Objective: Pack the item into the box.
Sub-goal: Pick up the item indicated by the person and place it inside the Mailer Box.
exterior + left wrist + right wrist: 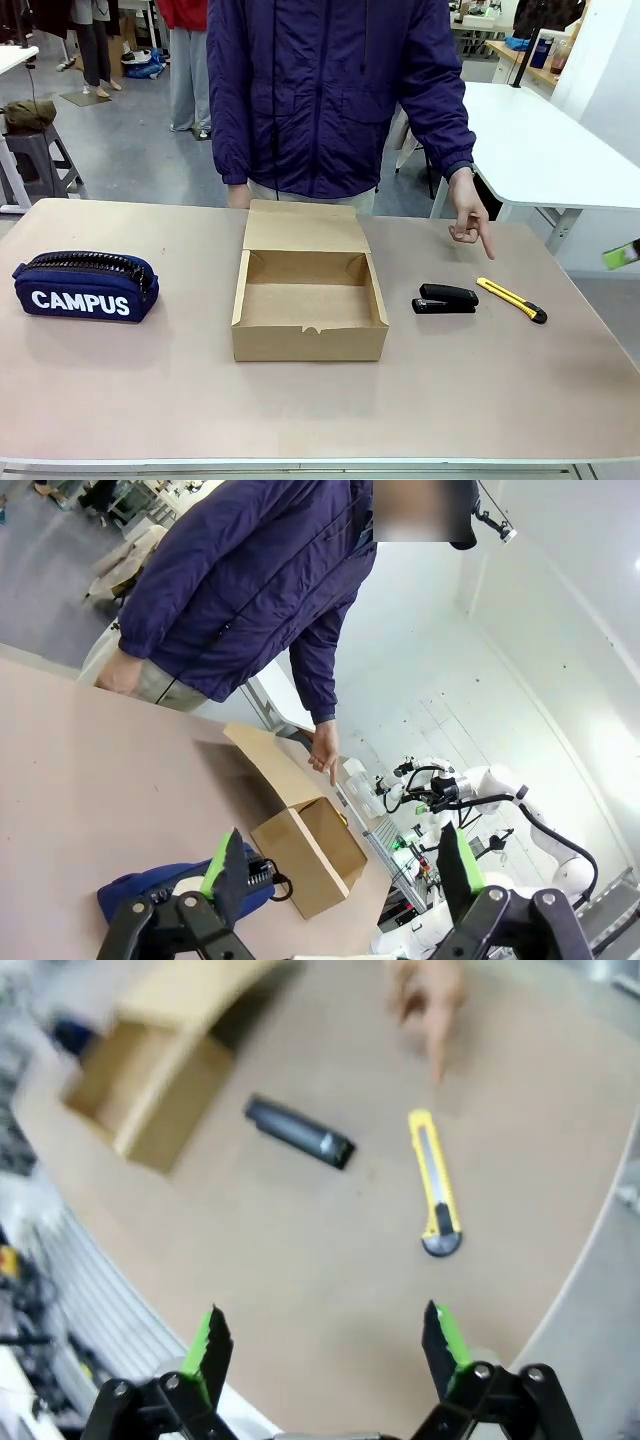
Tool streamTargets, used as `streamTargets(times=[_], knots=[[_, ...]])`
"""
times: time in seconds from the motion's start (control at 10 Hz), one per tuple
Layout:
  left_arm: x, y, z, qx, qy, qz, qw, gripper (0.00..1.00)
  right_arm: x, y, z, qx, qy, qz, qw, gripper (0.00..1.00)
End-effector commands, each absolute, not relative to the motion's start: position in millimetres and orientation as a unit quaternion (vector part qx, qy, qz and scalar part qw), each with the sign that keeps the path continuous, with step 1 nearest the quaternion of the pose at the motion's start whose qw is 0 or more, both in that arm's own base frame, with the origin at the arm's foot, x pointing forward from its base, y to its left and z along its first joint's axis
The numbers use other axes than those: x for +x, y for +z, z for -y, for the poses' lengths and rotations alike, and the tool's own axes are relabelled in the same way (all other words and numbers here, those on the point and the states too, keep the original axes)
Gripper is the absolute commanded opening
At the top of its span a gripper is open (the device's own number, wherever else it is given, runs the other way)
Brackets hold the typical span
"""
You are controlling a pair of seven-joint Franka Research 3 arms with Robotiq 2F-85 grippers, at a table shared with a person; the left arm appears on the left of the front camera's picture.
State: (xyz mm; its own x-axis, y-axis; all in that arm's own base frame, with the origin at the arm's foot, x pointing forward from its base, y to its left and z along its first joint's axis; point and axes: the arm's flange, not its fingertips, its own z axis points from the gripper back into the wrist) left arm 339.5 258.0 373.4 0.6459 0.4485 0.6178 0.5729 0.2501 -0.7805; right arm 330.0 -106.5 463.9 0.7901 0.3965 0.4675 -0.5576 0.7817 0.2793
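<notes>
Front view: the box (310, 305) sits on the table (150, 400), flap open toward the person. The yellow knife (511, 299) lies right of the box, past the black stapler (446, 298), under the person's pointing hand (470, 215). The pouch (86, 285) lies left of the box.
Left wrist view: my left gripper (340, 865) is spread wide and empty, short of the box.
Right wrist view: my right gripper (325, 1335) gapes wide, holding nothing, with the knife beyond it, well apart from the box
</notes>
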Motion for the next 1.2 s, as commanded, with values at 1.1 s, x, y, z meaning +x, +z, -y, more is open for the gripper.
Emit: streamTargets(times=[1.1], knots=[[339.3, 373.1, -259.2, -0.607, -0.054, 0.420, 0.673, 1.00, 424.9, 292.3, 35.5, 0.034, 0.341, 0.103, 0.934, 1.00]])
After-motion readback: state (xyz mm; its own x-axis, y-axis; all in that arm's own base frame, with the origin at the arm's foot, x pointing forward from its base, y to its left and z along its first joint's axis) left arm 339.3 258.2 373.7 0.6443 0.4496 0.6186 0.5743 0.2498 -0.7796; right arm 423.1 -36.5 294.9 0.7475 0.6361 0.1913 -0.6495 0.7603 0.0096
